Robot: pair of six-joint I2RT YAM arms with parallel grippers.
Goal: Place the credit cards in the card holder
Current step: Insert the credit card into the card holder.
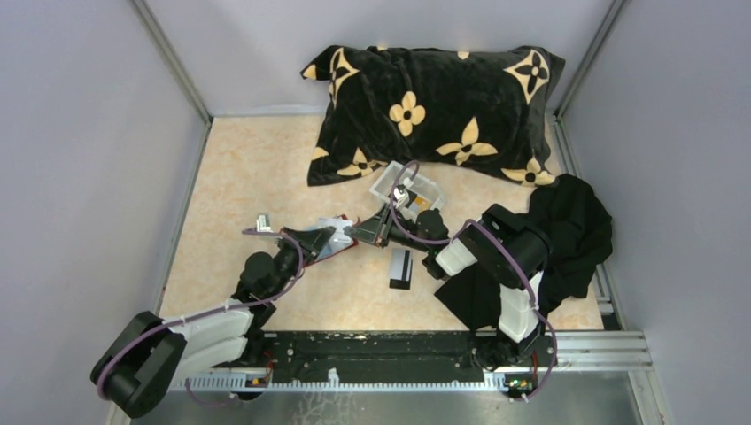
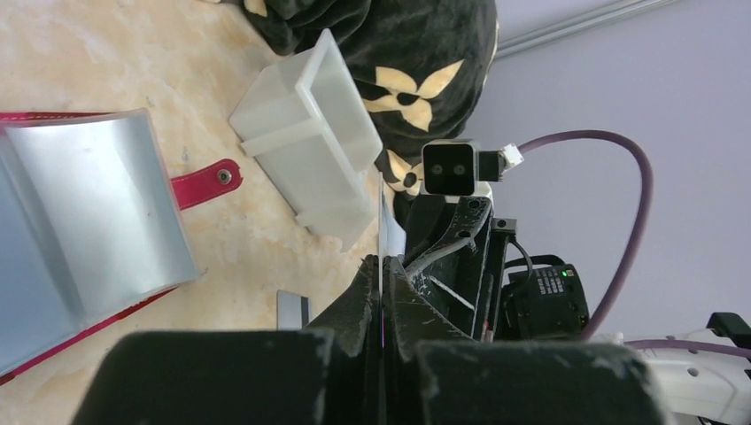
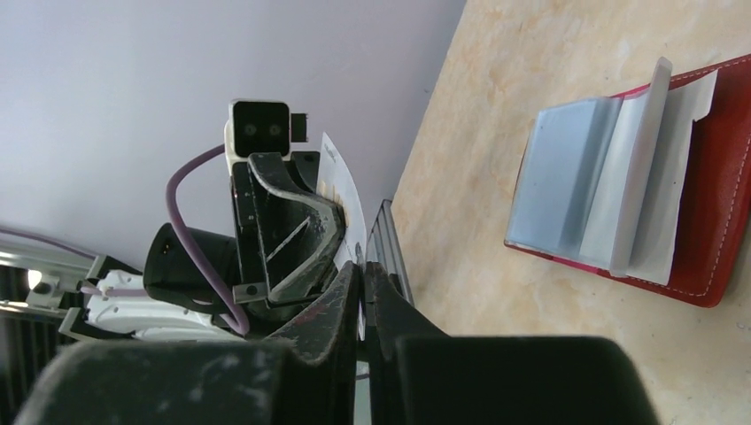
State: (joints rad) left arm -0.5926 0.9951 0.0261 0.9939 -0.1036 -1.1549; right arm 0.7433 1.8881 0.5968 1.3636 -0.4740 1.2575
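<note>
Well, a flowered pillow (image 1: 434, 111) lies at the far edge of the table (image 1: 257, 168), with a black cloth (image 1: 567, 230) heaped at the right. The white tray (image 2: 310, 142) sits just before the pillow. The red card holder (image 3: 717, 177) lies open left of centre. The left gripper (image 2: 381, 274) and right gripper (image 3: 361, 270) meet there, both pinching one pale credit card (image 3: 341, 190) on edge. A grey credit card (image 1: 400, 268) with a black stripe lies flat nearby.

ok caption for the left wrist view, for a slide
Left gripper, jaws shut on an edge-on credit card that the right gripper also holds, beside the open card holder.
</note>
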